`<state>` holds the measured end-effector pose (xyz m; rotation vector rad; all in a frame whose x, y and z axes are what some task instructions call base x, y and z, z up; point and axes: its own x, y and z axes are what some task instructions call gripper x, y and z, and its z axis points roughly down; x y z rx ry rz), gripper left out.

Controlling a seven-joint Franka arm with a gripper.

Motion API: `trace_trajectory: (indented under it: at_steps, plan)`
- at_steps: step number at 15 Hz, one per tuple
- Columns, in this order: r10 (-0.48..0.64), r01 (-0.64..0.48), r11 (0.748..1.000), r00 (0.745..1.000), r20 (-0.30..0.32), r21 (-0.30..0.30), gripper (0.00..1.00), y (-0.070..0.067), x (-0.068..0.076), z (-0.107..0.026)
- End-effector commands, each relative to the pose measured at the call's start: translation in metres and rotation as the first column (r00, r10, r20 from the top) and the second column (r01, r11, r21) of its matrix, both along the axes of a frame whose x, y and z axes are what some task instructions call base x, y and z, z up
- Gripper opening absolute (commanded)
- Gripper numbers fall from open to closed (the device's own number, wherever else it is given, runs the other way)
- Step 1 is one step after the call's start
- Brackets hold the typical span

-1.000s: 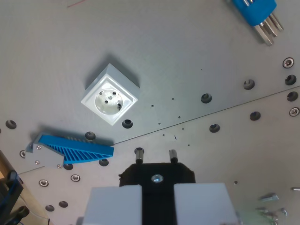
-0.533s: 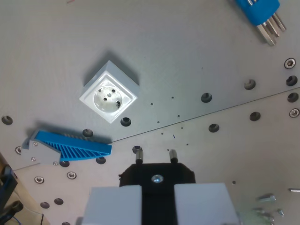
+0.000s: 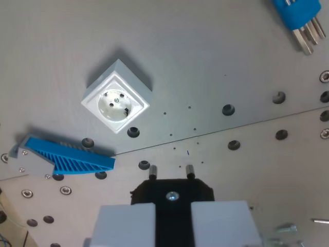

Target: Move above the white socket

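The white socket [image 3: 116,103], a square box with a round two-hole face, sits on the grey metal table up and to the wrist view's left of centre. My gripper [image 3: 172,206] fills the bottom edge. Its two pale grey fingers [image 3: 128,224] are shut on a black plug-like part [image 3: 172,190], from which two short metal pins point forward. The socket lies well ahead of the pins and to their left, apart from them.
A blue ribbed wedge on a grey bracket [image 3: 64,158] lies at the left, below the socket. A blue plug with metal prongs [image 3: 300,18] sits at the top right corner. Bolt holes dot the plate [image 3: 229,109], and a seam runs across it.
The whole scene has spread outward slightly, so the camera has moved: the socket now sits a little further left and the blue plug further right. The grip on the black part is unchanged.
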<state>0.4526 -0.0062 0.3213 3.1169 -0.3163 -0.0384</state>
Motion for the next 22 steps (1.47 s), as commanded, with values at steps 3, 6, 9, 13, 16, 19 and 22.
trace_trajectory:
  at_steps: [3,6,9,13,16,19,22]
  plan:
    - [0.205,-0.205,0.979,0.975,0.088,-0.016,0.00,0.007,-0.008,-0.026]
    - [0.266,-0.266,0.964,0.960,0.084,-0.020,0.00,0.013,-0.011,-0.041]
    - [0.326,-0.325,0.945,0.942,0.079,-0.024,0.00,0.018,-0.015,-0.056]
    - [0.403,-0.402,0.915,0.912,0.082,-0.028,0.00,0.025,-0.020,-0.077]
    - [0.453,-0.452,0.892,0.888,0.081,-0.031,0.00,0.032,-0.025,-0.092]
    - [0.498,-0.498,0.867,0.863,0.079,-0.032,0.00,0.038,-0.029,-0.107]
    - [0.538,-0.537,0.843,0.839,0.079,-0.035,0.00,0.044,-0.033,-0.123]
